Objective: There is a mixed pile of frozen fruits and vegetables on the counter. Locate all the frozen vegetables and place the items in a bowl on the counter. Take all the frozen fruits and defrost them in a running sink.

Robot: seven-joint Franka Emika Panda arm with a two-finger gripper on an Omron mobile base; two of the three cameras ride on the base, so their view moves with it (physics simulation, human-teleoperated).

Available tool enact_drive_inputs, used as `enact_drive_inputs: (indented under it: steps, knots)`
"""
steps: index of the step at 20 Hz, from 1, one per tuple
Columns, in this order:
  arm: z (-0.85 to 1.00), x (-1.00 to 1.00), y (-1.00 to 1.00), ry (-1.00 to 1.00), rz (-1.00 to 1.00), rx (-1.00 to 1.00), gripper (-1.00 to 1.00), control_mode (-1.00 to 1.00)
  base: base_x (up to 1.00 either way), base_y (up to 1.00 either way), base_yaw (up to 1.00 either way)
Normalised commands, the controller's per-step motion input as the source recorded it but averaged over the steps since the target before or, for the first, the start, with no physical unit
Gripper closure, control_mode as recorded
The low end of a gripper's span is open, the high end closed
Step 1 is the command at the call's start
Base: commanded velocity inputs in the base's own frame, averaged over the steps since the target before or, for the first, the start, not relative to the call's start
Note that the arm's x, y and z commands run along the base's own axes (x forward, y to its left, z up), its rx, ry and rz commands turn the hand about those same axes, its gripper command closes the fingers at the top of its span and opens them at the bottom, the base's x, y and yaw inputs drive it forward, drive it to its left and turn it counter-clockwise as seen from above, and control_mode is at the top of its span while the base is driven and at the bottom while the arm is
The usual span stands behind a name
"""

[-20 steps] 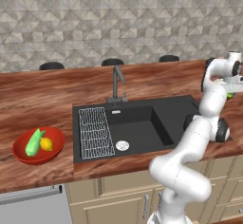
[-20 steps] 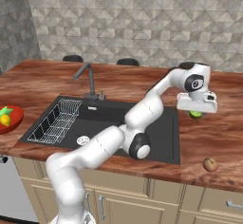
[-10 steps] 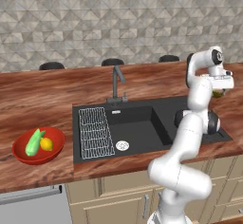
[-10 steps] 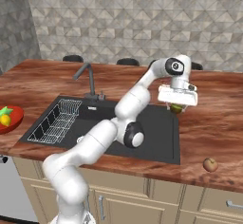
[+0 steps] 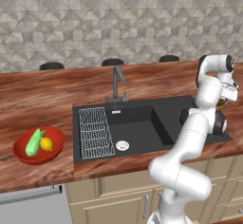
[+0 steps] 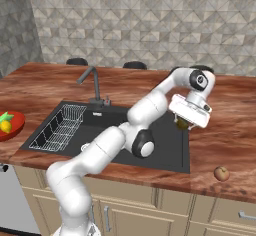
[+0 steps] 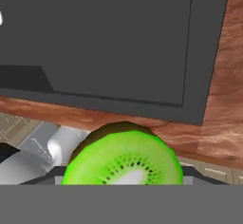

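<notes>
A cut kiwi (image 7: pixel 124 159) with a brown skin and a bright green face is held tight in the hand (image 6: pixel 183 123), above the right end of the black sink (image 5: pixel 161 118). It is probably small, light and hard from the freezer, and it may be slippery, so it is best gripped across its round middle. The green face and seeds are seen close up in the hand view, while from the right base view the fruit is just a small dark lump. A reddish-brown fruit (image 6: pixel 221 173) lies on the tabletop (image 6: pixel 235 130) near the front edge. Farther off, the red bowl (image 5: pixel 39 145) is seen with the corn in its husk and yellow piece (image 5: pixel 46 144) inside.
</notes>
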Motion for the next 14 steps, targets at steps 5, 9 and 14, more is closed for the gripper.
enact_drive_inputs:
  steps: [5, 9, 14]
  knots:
    - [0.06, -0.47, 0.79, 0.26, -0.01, 0.26, 1.00, -1.00, 0.00, 0.00, 0.00]
    - [0.19, -0.33, 1.00, 0.18, 0.05, 0.03, 1.00, -1.00, 0.00, 0.00, 0.00]
    - [0.16, -0.58, 1.00, 0.01, 0.05, -0.01, 1.00, -1.00, 0.00, 0.00, 0.00]
